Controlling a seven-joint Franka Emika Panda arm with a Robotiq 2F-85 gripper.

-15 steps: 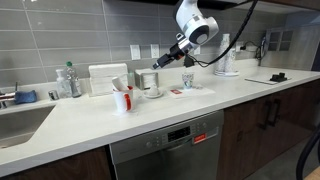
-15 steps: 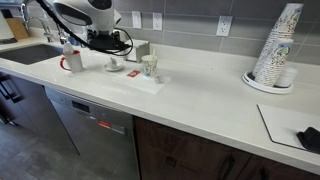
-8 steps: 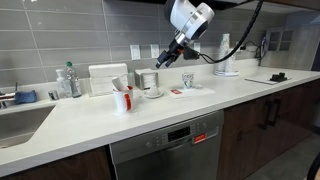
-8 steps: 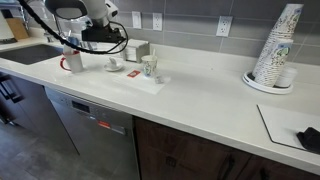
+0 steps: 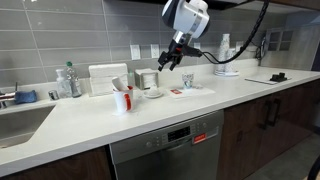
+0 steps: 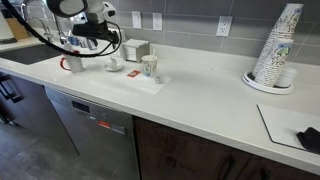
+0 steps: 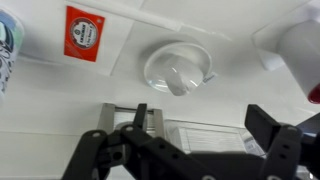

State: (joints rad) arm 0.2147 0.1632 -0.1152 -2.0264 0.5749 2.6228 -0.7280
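Released and empty, the end effector point(image 7: 195, 150) hangs over the counter point(image 7: 40, 105). In the wrist view, the cup point(image 7: 180, 72) sits on its saucer point(image 7: 150, 68) at 12 o'clock. A red packet point(image 7: 85, 32) lies at the cup's 10 o'clock.

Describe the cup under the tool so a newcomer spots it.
On the long white countertop, look between the white mug with a red handle and the patterned paper cup. The small white cup below the open tool is the only one on a saucer.
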